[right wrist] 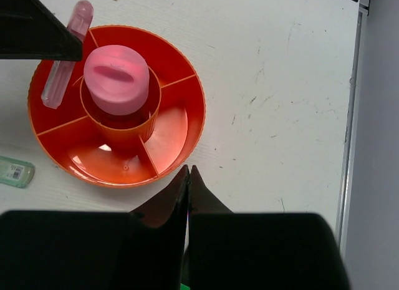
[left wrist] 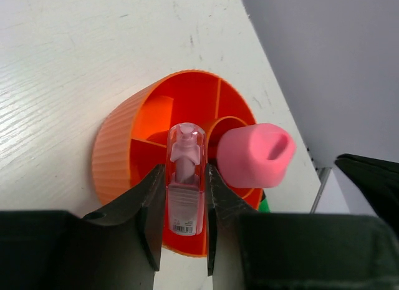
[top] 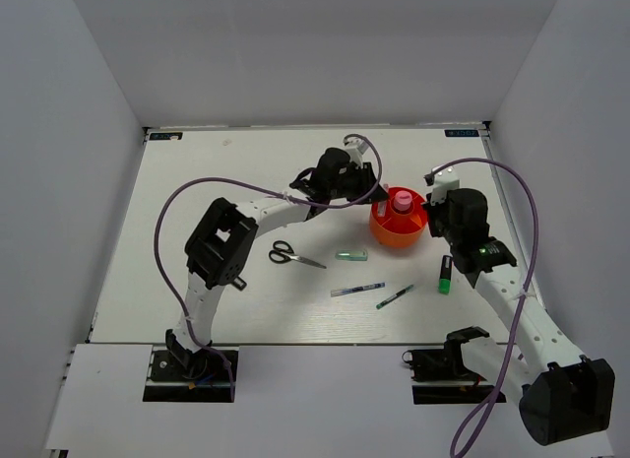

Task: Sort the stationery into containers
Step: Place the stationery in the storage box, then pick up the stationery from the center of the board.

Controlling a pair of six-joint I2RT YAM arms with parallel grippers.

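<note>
The round orange-red cup [top: 386, 236] has a centre well and several outer compartments. A pink-capped glue tube [top: 402, 199] stands in the centre well. My left gripper [top: 373, 192] is shut on a small clear pink piece [left wrist: 185, 190] and holds it tilted over an outer compartment at the cup's rim [left wrist: 112, 146]. The right wrist view shows this piece [right wrist: 62, 59] leaning across the rim [right wrist: 201, 109]. My right gripper [right wrist: 189, 171] is shut and empty just outside the cup's right side. The yellow highlighter is out of view.
On the table in front of the cup lie black-handled scissors [top: 293, 255], a pale-green piece [top: 351, 254], a blue-white pen [top: 357, 290], a green pen [top: 395, 296] and a green highlighter [top: 445, 275]. White walls stand close around the table.
</note>
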